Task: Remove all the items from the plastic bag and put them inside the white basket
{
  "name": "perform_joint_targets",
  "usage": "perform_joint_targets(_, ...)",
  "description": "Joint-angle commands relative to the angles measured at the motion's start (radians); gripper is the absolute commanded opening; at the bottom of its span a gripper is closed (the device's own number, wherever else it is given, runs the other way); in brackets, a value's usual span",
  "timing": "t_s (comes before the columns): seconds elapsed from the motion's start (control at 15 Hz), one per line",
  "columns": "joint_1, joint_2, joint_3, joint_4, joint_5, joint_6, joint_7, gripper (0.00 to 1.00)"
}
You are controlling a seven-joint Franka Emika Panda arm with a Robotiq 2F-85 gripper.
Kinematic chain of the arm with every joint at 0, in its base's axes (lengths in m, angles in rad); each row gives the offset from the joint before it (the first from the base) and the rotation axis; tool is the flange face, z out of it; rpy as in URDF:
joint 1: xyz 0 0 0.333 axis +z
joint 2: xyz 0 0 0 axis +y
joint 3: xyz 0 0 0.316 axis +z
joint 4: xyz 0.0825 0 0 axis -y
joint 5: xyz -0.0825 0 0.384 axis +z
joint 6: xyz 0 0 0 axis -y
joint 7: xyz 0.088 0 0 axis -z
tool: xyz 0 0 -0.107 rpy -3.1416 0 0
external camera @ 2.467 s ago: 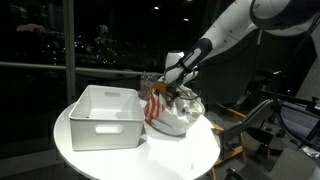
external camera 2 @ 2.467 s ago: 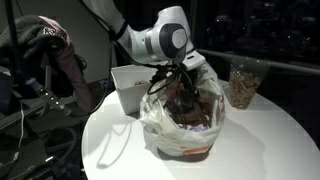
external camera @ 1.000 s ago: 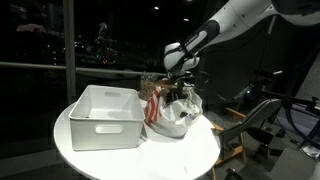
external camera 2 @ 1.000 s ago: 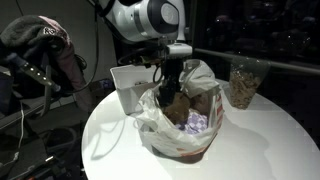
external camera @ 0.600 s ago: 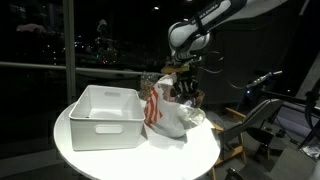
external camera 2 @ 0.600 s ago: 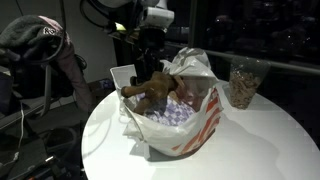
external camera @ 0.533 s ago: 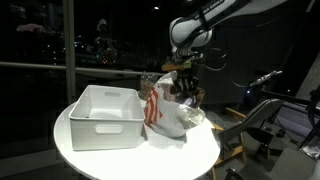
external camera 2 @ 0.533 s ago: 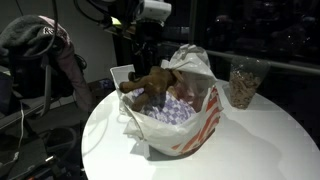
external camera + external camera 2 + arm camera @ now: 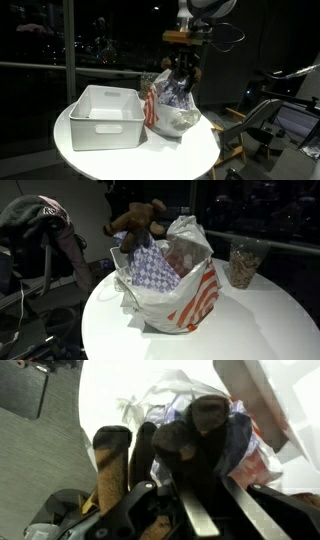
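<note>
The pincer (image 9: 187,62) is clenched on a brown plush bear (image 9: 138,222), which hangs at twelve o'clock above the plastic bag (image 9: 172,115). A checked cloth (image 9: 150,268) fills the bag's mouth. The white basket (image 9: 100,115) sits on the tabletop (image 9: 195,150) just beside the bag, at its nine o'clock in an exterior view.

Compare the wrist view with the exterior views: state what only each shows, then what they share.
Wrist view only: the hand seen close, its fingers pressed on the brown plush toy. Exterior views only: the whole white basket on the round table, and a container beside the bag. Shared: the toy held above the plastic bag.
</note>
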Motion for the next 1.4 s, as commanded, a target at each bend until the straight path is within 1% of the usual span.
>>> perform_joint_targets(0.0,-0.017,-0.034,0.054,0.012,-0.004,0.137,-0.037,0.03)
perform_joint_targets(0.27,-0.019,-0.046,0.105,0.06,-0.048,0.25,-0.046,0.03)
perform_joint_targets(0.73,-0.022,-0.119,0.211,0.194,-0.127,0.319,-0.022,0.03)
perform_joint_targets(0.8,-0.025,-0.124,0.223,0.212,-0.13,0.342,-0.017,0.03)
perform_joint_targets(0.93,-0.02,-0.126,0.238,0.243,-0.103,0.395,-0.025,0.03)
perform_joint_targets(1.13,-0.013,-0.07,0.255,0.274,-0.073,0.507,-0.057,0.03)
perform_joint_targets(1.27,-0.019,-0.003,0.267,0.282,-0.073,0.585,-0.062,0.03)
perform_joint_targets(1.33,-0.021,0.051,0.271,0.293,-0.076,0.624,-0.063,0.03)
